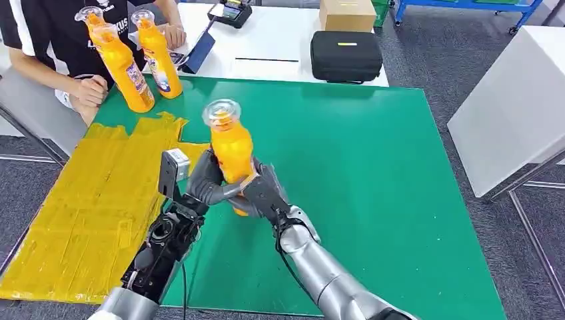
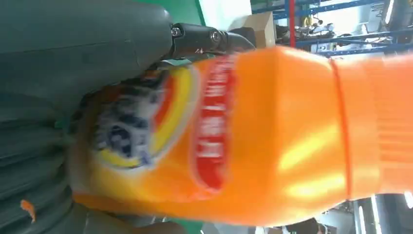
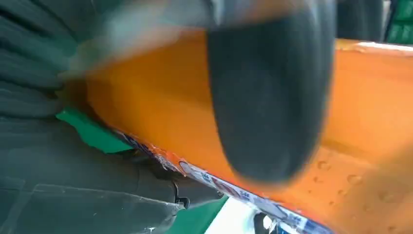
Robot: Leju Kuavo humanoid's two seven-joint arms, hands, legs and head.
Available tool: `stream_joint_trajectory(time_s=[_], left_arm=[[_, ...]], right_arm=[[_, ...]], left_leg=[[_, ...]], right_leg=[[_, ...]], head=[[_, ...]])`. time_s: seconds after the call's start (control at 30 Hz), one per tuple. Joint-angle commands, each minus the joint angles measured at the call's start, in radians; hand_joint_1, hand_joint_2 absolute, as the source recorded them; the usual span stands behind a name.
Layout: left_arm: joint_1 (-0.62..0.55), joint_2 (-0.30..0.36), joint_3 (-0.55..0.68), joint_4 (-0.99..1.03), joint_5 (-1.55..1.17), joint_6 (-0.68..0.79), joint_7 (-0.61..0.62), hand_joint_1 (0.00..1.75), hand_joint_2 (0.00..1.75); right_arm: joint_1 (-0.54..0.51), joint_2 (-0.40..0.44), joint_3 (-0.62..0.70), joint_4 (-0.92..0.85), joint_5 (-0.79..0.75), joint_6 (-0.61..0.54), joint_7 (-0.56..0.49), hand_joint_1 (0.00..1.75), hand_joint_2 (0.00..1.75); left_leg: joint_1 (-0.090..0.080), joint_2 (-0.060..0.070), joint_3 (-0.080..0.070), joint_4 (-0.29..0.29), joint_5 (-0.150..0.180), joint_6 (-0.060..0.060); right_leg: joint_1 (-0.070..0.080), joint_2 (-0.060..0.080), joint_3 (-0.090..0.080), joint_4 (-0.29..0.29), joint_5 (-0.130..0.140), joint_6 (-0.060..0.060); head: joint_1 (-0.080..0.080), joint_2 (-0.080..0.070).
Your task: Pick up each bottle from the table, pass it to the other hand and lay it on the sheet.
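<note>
Handover in mid-air: bottle [image 1: 230, 143] upright, held above the table [image 1: 373, 200], lower body wrapped by the right hand only. Left hand [image 1: 203, 181] is open at its side, right hand [image 1: 263, 192] grips from the opposite side, fingers of the two nearly touching around the label. Cap end stands clear above both. Sheet [image 1: 86, 207] lies just outboard of the left hand. Two more bottles [image 1: 141, 57] stand far ahead of the left hand, by a person's hand [image 1: 90, 90]. Risks: droplets visible on the plastic, so a slip is likely if the right releases before the left is firm; a low grip leaves the bottle top-heavy and could tip it; crowded fingers may snag on release.
</note>
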Motion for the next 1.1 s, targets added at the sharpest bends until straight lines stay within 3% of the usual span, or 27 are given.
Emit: stream_joint_trajectory(time_s=[0.03,0.5,0.53,0.57,0.6,0.63,0.77,0.9,0.93,1.1], left_arm=[[-0.085,0.010,-0.025,0.124,0.008,-0.008,-0.005,0.00,1.75],[-0.101,0.006,-0.014,0.157,0.012,0.011,-0.008,0.00,1.75],[-0.103,0.003,-0.007,0.163,0.016,0.019,-0.014,0.07,1.75],[-0.103,0.002,-0.001,0.165,0.021,0.027,-0.016,0.99,1.75],[-0.103,0.002,0.002,0.166,0.024,0.028,-0.016,1.59,1.75],[-0.103,0.002,0.005,0.168,0.026,0.028,-0.017,1.75,1.75],[-0.101,0.002,0.010,0.172,0.035,0.025,-0.021,1.75,1.75],[-0.102,0.001,0.012,0.171,0.037,0.027,-0.022,1.75,1.75],[-0.099,-0.003,0.020,0.164,0.045,0.036,-0.020,1.75,1.75],[-0.088,-0.002,0.044,0.138,0.094,0.051,-0.001,1.75,1.75]], right_arm=[[-0.014,0.003,0.133,0.075,0.041,0.015,-0.001,1.75,1.75],[-0.011,0.003,0.139,0.067,0.045,0.010,-0.001,1.75,1.75],[-0.011,0.004,0.139,0.067,0.044,0.010,0.001,1.75,1.75],[-0.010,0.003,0.140,0.067,0.043,0.009,0.002,1.75,1.75],[-0.010,0.003,0.139,0.067,0.042,0.009,0.002,1.75,1.75],[-0.010,0.002,0.139,0.067,0.041,0.008,0.003,1.75,1.75],[-0.008,-0.001,0.136,0.068,0.036,0.003,0.000,1.75,1.75],[-0.006,-0.001,0.138,0.066,0.037,0.001,-0.001,1.75,1.75],[-0.006,-0.001,0.140,0.062,0.038,-0.002,0.004,1.75,1.75],[0.000,-0.003,0.140,0.047,0.032,-0.007,0.010,1.75,1.75]], left_leg=[[0.000,0.000,0.008,0.000,-0.004,-0.002],[0.000,0.000,0.005,0.000,-0.003,-0.002],[0.001,0.000,0.003,0.000,-0.002,-0.001],[0.001,0.000,0.005,0.001,-0.003,-0.002],[0.001,0.000,0.008,0.001,-0.004,-0.002],[0.000,0.000,0.003,0.000,-0.002,-0.001],[0.001,0.000,0.004,0.000,-0.002,-0.002],[0.000,0.001,0.016,0.002,-0.009,-0.004],[0.000,0.000,0.007,0.001,-0.004,-0.002],[0.001,0.000,0.006,0.001,-0.004,-0.002]], right_leg=[[0.001,-0.002,0.008,0.001,-0.004,-0.003],[0.001,-0.002,0.005,0.001,-0.003,-0.002],[0.001,-0.001,0.003,0.000,-0.002,-0.001],[0.001,-0.002,0.005,0.001,-0.003,-0.002],[0.001,-0.002,0.008,0.002,-0.005,-0.003],[0.001,-0.001,0.003,0.000,-0.002,-0.001],[0.001,-0.002,0.004,0.000,-0.002,-0.002],[0.001,-0.003,0.015,0.003,-0.009,-0.004],[0.001,-0.002,0.007,0.001,-0.004,-0.002],[0.001,-0.002,0.006,0.001,-0.004,-0.002]], head=[[0.000,0.000],[0.000,0.000],[0.000,0.000],[0.000,0.000],[0.000,0.000],[0.000,0.000],[0.000,0.000],[0.000,0.000],[0.000,0.000],[0.000,0.000]])
